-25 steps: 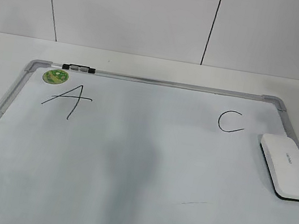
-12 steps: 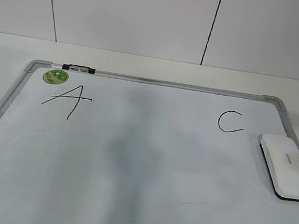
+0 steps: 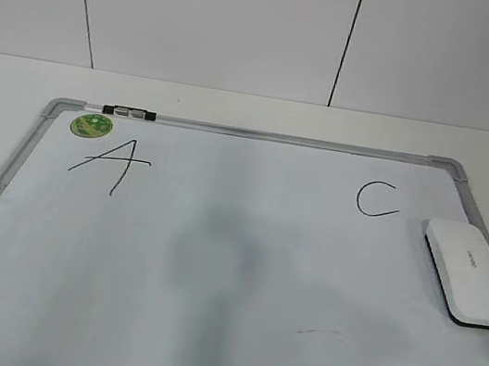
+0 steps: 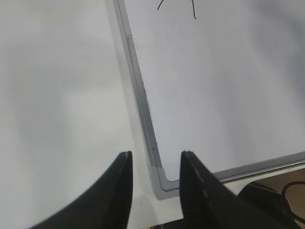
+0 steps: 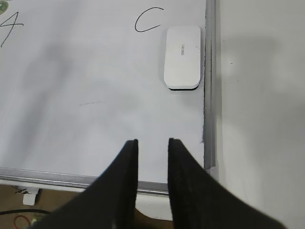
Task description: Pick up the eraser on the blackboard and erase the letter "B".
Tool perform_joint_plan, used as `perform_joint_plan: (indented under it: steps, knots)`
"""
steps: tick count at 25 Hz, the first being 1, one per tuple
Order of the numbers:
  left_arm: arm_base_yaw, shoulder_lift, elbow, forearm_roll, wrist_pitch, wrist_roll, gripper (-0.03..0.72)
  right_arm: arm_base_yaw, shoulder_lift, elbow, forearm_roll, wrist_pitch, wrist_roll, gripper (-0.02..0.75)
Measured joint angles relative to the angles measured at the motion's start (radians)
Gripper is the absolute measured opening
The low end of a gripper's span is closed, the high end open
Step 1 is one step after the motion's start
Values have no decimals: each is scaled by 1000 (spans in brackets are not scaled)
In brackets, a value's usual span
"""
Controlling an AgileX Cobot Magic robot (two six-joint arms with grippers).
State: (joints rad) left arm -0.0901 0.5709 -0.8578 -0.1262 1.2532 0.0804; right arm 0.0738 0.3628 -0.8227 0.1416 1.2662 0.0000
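Observation:
The white eraser (image 3: pixel 470 273) lies on the whiteboard (image 3: pixel 199 344) by its right frame, just below and right of the "C" (image 3: pixel 375 199); it also shows in the right wrist view (image 5: pixel 182 57). No letter "B" shows on the board; only a faint short dark streak (image 3: pixel 317 331) lies in the middle right. Neither gripper shows in the exterior view. My left gripper (image 4: pixel 153 157) is open and empty above the board's near left corner (image 4: pixel 162 183). My right gripper (image 5: pixel 152 141) is open and empty above the board's near right part, well short of the eraser.
An "A" (image 3: pixel 112 162), a round green sticker (image 3: pixel 92 126) and a small black-and-silver clip (image 3: pixel 130 111) sit at the board's far left. White table (image 3: pixel 238 107) surrounds the board; a white panelled wall stands behind. Cables show past the table's near edge (image 4: pixel 290 191).
The left arm's dark part seen at the exterior view's left edge a second ago has gone out of view. The eraser and board have not moved.

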Motion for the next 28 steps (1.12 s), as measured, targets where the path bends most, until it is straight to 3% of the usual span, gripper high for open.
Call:
perform_joint_plan:
  steps: [15, 28]
  knots:
    - [-1, -549, 236, 6, -19, 29, 255, 0, -374, 274, -13, 1, -90, 201]
    - [-1, -560, 334, 42, -127, 29, 254, 0, -379, 321, -95, -109, -86, 200]
